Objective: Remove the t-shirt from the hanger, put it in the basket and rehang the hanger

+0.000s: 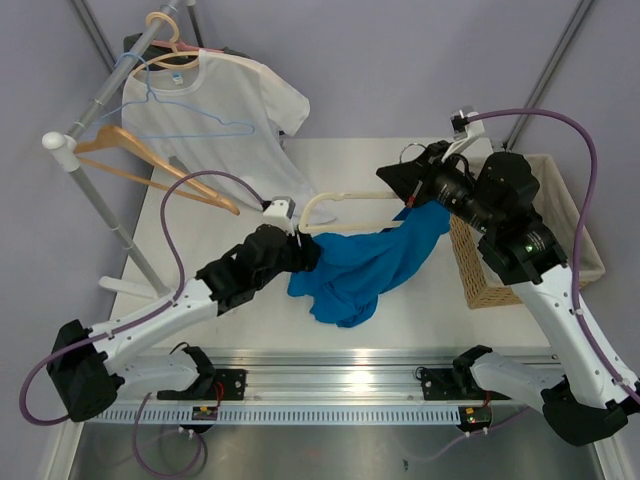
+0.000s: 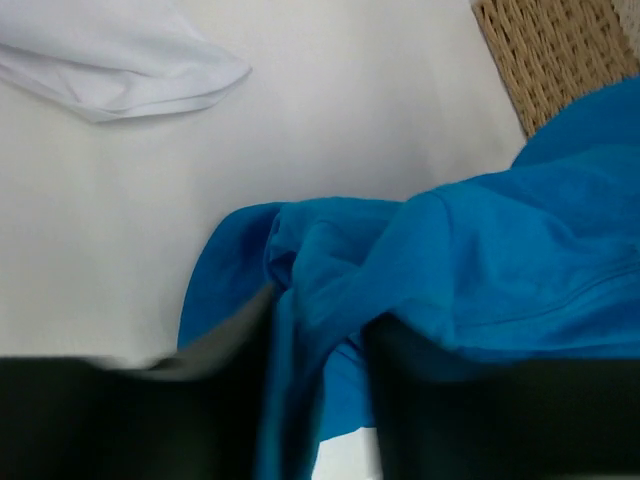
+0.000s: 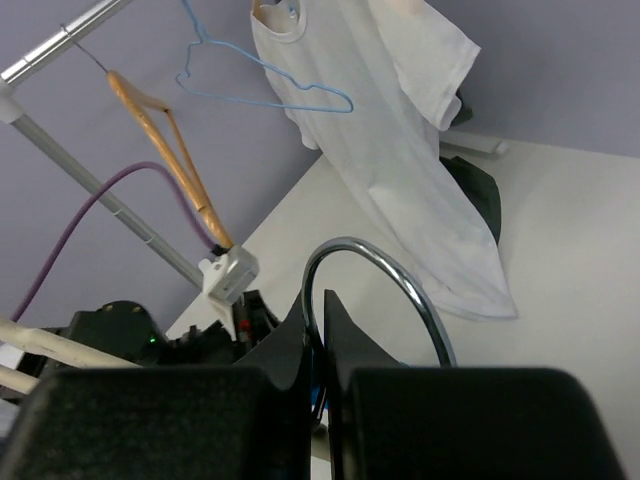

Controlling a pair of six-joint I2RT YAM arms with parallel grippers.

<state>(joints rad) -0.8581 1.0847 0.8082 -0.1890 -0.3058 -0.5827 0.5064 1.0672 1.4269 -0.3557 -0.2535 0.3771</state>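
Right wrist: right gripper (image 3: 317,318) pinches the hanger (image 3: 352,241) hook; left gripper (image 2: 320,325) stands slightly apart around the blue t-shirt (image 2: 500,270), its grip unclear.

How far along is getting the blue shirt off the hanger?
Partly done: one arm of the hanger shows bare, and much of the blue t-shirt lies bunched on the table. In hand: the right gripper is shut on the hook; blue cloth sits between the fingers of the left gripper. Left: freeing the shirt's upper end, which reaches up to the hanger.
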